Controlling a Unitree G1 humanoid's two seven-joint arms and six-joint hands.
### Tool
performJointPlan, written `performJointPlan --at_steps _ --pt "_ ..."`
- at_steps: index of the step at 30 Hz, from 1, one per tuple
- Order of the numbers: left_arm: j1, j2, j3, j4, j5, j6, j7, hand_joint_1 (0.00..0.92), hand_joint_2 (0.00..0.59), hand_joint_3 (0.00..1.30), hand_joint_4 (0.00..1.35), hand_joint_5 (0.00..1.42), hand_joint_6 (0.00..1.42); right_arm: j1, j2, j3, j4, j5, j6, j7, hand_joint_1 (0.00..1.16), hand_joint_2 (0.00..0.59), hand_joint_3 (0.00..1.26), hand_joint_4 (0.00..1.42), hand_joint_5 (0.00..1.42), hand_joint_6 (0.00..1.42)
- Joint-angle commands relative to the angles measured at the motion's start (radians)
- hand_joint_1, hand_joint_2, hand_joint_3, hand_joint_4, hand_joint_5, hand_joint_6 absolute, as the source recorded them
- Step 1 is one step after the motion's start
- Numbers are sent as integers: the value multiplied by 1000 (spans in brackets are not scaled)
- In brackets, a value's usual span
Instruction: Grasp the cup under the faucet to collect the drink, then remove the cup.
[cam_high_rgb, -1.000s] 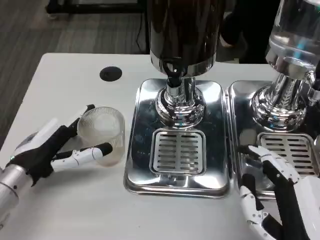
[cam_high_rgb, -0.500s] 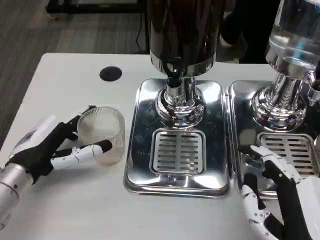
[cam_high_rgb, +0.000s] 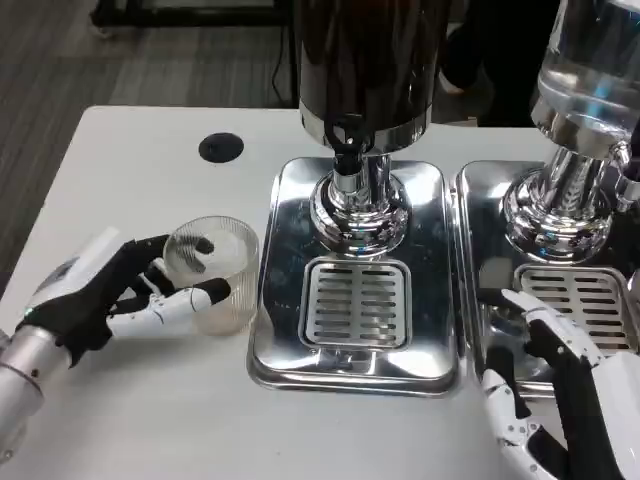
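Observation:
A clear, empty plastic cup (cam_high_rgb: 212, 268) stands on the white table just left of the dark drink dispenser's steel tray (cam_high_rgb: 290, 215). My left hand (cam_high_rgb: 105, 295) grips it: one finger runs along its front and others show through the wall behind. The faucet (cam_high_rgb: 347, 158) hangs above the slotted drip grate (cam_high_rgb: 357, 302), to the right of the cup. At the bottom right, my right hand (cam_high_rgb: 553, 400) lies open with nothing in it, its fingers over the front edge of the second tray (cam_high_rgb: 478, 215).
A second dispenser (cam_high_rgb: 585, 110) with a clear tank stands on the right tray over its own grate (cam_high_rgb: 585, 300). A black round cable port (cam_high_rgb: 221, 147) sits in the table at the back left. The table's left edge runs close to my left forearm.
My left hand's fingers have closed around the cup, and cup and hand have shifted slightly right toward the tray. The right hand has barely moved.

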Motion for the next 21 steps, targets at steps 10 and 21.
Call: performJointPlan --at_steps 10,21 --pt "34 8 66 -14 -28 -93 92 153 228 391 426 694 854 -5 4 -1 3 11 -8 6 340 512 297 234 235 425" --pt "29 -9 104 -35 -44 -137 65 154 229 397 426 702 873 -10 1 -6 13 40 -19 14 336 511 295 242 235 425"
